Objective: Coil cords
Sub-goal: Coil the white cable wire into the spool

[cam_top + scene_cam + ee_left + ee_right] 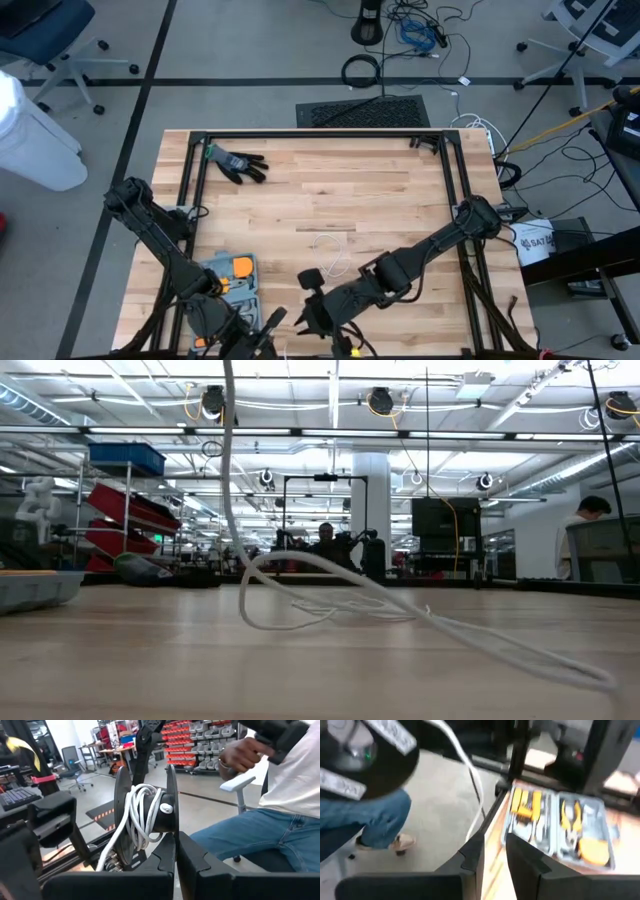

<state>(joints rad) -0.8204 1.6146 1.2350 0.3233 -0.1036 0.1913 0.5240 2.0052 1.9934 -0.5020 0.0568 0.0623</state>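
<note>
Wood tabletop (380, 190) fills your high view, with a black glove (238, 165) near its far left corner and an open tool case (232, 278) at the near left. Your cord (335, 255) lies in loose white loops mid-table, rising toward the near edge; part of it is wound on a black spool (145, 817). Your left gripper (176, 862) is closed on that spool's rim. Your right gripper (495, 865) hovers just inside the table's near edge, fingers slightly parted, nothing visible between them.
</note>
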